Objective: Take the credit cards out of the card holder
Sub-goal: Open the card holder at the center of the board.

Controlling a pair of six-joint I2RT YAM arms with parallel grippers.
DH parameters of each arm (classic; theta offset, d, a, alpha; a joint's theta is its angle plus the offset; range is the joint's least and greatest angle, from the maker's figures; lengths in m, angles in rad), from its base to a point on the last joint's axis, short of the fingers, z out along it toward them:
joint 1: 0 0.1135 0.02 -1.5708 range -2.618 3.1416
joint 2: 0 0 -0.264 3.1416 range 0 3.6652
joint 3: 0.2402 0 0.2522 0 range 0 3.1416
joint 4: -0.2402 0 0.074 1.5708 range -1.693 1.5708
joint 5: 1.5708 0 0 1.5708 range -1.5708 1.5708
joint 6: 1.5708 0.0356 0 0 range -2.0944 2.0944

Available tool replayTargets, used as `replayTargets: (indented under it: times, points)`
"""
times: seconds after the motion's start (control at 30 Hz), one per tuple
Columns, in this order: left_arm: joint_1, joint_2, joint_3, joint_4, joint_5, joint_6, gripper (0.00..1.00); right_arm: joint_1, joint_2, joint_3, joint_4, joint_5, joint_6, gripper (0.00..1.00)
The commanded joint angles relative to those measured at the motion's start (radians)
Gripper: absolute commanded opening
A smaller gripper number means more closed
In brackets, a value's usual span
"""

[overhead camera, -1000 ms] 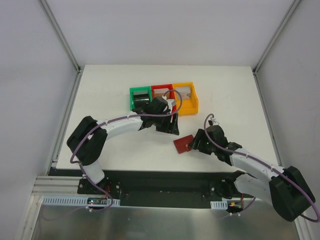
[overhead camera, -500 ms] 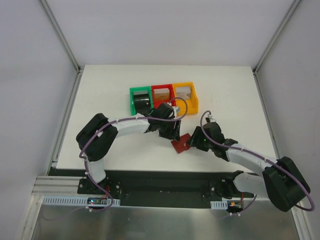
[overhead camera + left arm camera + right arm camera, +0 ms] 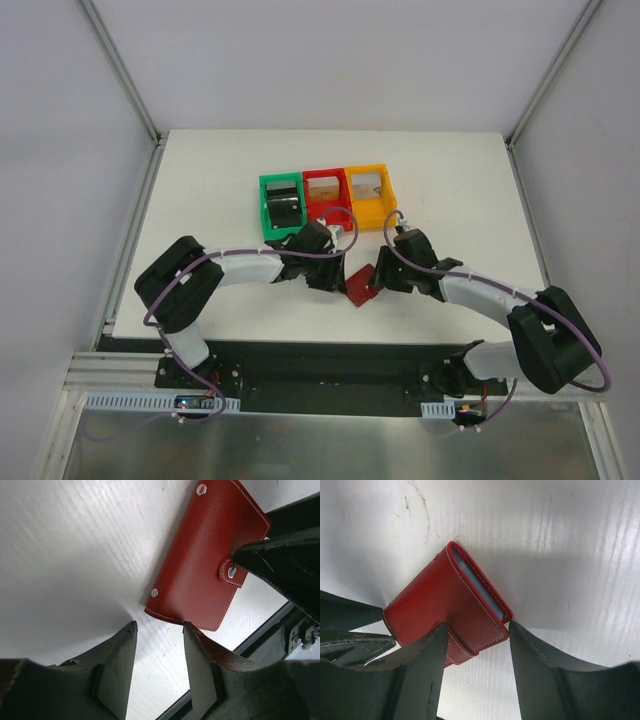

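The card holder (image 3: 359, 286) is a closed dark-red wallet lying flat near the table's front edge. It also shows in the left wrist view (image 3: 206, 557), with its tab strap (image 3: 231, 572) snapped shut. My left gripper (image 3: 333, 273) is open, its fingertips (image 3: 131, 628) just short of the wallet's near edge. My right gripper (image 3: 384, 276) is open at the wallet's other side. In the right wrist view (image 3: 476, 628) it straddles the strap corner of the wallet (image 3: 435, 611), where a grey-blue inner edge (image 3: 481, 593) shows. No credit card shows apart from the wallet.
A row of small bins stands behind the grippers: a green bin (image 3: 265, 190) with a black block (image 3: 284, 207), a red bin (image 3: 323, 178) and a yellow bin (image 3: 372, 172). The table's front edge (image 3: 330, 342) runs close below the wallet.
My left gripper has come down from the bins to the wallet's left side. My right gripper has moved left and closer onto the wallet's right side. The wallet has shifted slightly.
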Motion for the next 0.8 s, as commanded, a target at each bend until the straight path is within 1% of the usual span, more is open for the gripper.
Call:
replayTargets:
  times: [0.0,0.23,0.5,0.57,0.67,0.77]
  points:
    - [-0.011,-0.068,-0.081,0.073,-0.032,-0.072,0.42,0.0,0.049,0.068,-0.04,-0.041,-0.075,0.54]
    - [-0.038,-0.175,-0.187,0.127,-0.058,-0.127,0.41,0.037,0.138,0.163,-0.06,-0.078,-0.156,0.56]
    - [-0.09,-0.312,-0.286,0.132,-0.112,-0.169,0.41,0.095,0.213,0.249,-0.084,-0.083,-0.213,0.6]
    - [-0.09,-0.361,-0.315,0.127,-0.132,-0.179,0.43,0.103,0.22,0.258,-0.092,-0.078,-0.217,0.61]
    - [-0.089,-0.441,-0.346,0.095,-0.174,-0.192,0.47,0.103,0.201,0.266,-0.115,-0.051,-0.225,0.67]
    - [-0.09,-0.519,-0.346,0.015,-0.248,-0.183,0.53,0.086,0.126,0.266,-0.164,0.006,-0.225,0.75]
